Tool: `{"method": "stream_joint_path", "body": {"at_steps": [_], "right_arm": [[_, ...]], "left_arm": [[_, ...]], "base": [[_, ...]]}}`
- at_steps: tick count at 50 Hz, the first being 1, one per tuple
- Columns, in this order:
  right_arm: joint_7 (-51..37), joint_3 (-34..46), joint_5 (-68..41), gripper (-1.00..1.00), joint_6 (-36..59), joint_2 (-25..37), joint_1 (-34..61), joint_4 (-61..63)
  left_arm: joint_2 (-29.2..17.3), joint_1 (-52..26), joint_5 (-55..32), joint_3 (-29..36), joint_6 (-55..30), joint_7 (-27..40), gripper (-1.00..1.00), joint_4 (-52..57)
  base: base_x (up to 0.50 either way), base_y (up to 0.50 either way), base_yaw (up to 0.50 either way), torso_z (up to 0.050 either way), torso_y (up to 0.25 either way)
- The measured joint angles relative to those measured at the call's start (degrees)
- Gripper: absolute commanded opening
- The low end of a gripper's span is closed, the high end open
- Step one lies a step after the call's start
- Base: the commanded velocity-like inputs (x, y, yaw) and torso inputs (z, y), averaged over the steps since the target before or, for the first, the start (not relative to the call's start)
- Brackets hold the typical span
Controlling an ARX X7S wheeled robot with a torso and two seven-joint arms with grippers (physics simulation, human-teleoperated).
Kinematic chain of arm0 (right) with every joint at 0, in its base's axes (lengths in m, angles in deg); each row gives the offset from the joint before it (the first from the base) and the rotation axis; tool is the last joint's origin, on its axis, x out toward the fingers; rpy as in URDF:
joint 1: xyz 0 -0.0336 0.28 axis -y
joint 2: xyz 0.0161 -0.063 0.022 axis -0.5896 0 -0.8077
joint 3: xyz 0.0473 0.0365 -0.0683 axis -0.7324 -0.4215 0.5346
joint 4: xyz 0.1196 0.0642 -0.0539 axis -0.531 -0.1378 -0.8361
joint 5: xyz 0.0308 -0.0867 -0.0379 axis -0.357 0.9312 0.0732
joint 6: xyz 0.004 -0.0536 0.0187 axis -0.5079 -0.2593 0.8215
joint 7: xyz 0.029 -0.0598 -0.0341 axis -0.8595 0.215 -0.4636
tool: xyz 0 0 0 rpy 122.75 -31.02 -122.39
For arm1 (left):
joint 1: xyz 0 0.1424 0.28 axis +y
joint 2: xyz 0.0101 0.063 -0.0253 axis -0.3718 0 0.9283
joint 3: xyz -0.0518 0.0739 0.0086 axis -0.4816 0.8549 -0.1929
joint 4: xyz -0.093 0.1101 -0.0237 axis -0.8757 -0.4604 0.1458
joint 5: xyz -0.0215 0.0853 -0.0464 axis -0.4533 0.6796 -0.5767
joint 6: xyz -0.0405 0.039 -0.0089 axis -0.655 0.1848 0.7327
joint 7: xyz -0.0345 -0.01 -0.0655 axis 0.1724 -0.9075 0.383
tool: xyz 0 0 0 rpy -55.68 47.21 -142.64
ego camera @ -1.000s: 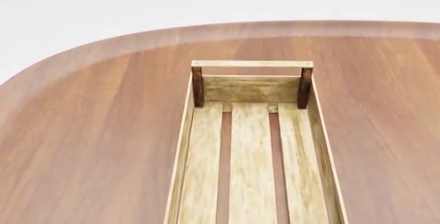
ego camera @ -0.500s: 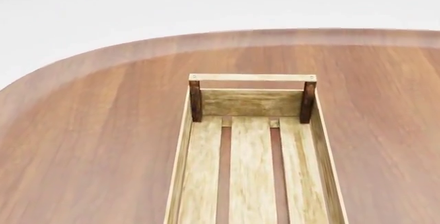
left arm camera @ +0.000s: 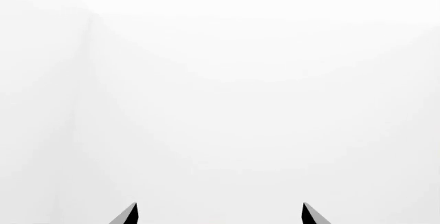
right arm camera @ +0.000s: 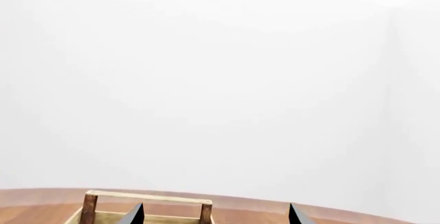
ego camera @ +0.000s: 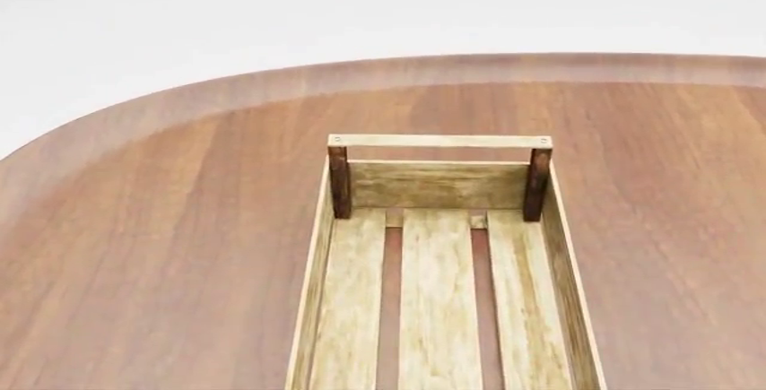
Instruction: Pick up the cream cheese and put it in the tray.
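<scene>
The tray (ego camera: 439,142), a long light-wood slatted crate with dark corner posts, lies lengthwise in the head view's middle, and its slats hold nothing. Its far rail (right arm camera: 148,198) also shows low in the right wrist view. The cream cheese is out of view. My left gripper (left arm camera: 219,214) is open, its two dark fingertips (left arm camera: 128,214) wide apart against blank white. My right gripper (right arm camera: 215,216) is open too, fingertips (right arm camera: 134,216) spread, pointing past the tray's far end. Neither gripper appears in the head view.
The round-ended wooden table (ego camera: 156,229) stretches to both sides of the tray, and its curved far edge (ego camera: 359,69) meets a plain white background. No other objects show.
The head view has tilted, so the tray and the table's far edge sit lower in the frame than before. Nothing on the table has moved.
</scene>
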Motion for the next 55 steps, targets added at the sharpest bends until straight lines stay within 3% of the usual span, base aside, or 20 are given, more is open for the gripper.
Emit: {"method": "stream_joint_path", "body": {"at_steps": [13, 55], "right_arm": [[-2.9, -3.6, -1.3, 1.00, 2.9, -0.3, -0.4, 1.1], [-21.2, -28.6, -15.9, 1.00, 20.0, -4.9, -4.4, 6.3]], "left_arm": [[0.0, -0.6, 0.1, 0.3, -0.5, 0.2, 1.00, -0.5], [-0.6, -1.1, 0.0, 0.5, -1.2, 1.3, 1.00, -0.6]], "base": [[0.00, 0.00, 0.00, 0.000, 0.000], [0.00, 0.00, 0.00, 0.000, 0.000]]}}
